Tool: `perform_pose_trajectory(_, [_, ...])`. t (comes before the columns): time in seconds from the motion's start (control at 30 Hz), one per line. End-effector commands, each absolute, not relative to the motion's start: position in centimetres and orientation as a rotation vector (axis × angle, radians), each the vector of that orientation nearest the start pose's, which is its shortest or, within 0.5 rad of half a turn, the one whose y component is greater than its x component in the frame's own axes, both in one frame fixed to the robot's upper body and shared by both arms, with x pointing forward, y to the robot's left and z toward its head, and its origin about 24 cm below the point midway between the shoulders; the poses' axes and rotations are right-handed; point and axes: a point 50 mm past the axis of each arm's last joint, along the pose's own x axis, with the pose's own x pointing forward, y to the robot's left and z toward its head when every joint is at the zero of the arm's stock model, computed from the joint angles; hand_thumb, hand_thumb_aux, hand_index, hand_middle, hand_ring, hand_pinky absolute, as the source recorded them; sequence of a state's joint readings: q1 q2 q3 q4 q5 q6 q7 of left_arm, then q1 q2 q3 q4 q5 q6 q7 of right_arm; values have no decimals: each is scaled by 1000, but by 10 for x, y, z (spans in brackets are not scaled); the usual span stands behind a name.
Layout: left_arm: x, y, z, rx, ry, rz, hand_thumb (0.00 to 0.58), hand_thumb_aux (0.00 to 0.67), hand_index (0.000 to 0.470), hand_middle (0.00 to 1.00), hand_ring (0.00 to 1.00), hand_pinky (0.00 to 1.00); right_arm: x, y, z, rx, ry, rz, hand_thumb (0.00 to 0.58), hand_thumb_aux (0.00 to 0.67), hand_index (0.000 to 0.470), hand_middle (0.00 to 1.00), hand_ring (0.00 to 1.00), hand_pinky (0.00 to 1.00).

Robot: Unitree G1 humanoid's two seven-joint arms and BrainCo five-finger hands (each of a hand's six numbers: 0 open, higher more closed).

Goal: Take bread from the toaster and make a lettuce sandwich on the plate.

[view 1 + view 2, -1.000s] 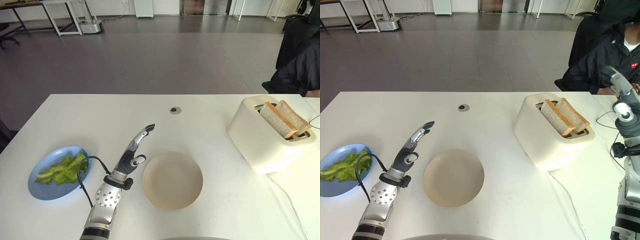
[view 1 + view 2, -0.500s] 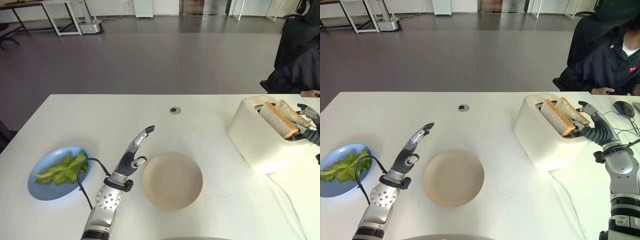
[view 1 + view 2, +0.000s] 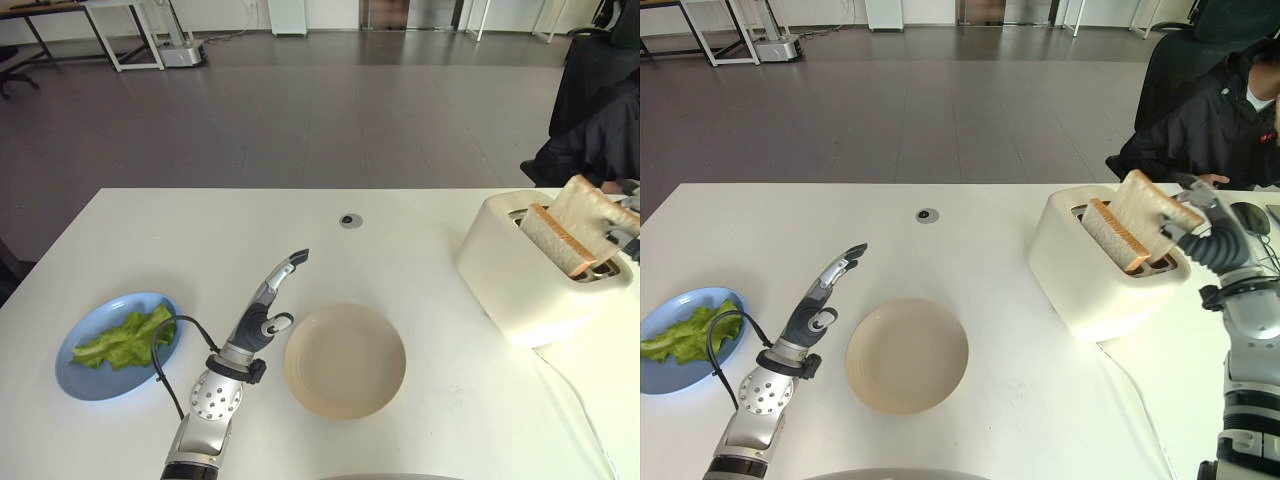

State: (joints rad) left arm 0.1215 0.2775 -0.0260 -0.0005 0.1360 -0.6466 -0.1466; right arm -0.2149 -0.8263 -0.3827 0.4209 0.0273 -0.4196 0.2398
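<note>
My right hand (image 3: 1218,243), at the right edge of the frame, has its fingers closed on one bread slice (image 3: 1152,210), held tilted just above the toaster (image 3: 1080,275). A second slice (image 3: 1108,235) sits in the slot. The plate (image 3: 907,355) lies at lower centre, so I judge the carry runs left and down. My left hand (image 3: 818,300) hovers just beside the plate, fingers extended, empty.

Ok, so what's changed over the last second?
The right hand came in from the right, grasped the farther bread slice and lifted it partly out of the toaster. The left hand, the beige plate, the lettuce and the other slice stayed put.
</note>
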Motion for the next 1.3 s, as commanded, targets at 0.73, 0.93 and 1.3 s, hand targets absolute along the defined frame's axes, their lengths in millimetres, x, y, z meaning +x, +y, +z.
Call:
perform_pose_trajectory(0.73, [214, 199, 95, 475, -508, -198, 0, 0, 0, 0, 0, 0, 253, -177, 208, -687, -712, 652, 580, 670, 470, 0, 0, 0])
perform_pose_trajectory(0.93, [209, 231, 111, 576, -471, -115, 0, 0, 0, 0, 0, 0, 240, -101, 123, -677, -672, 868, 580, 670, 470, 0, 0, 0])
perform_pose_trajectory(1.3, [175, 329, 134, 1023, -228, 72, 0, 0, 0, 0, 0, 0, 227, -93, 67, -948, -731, 880, 0, 0, 0, 0, 0, 0])
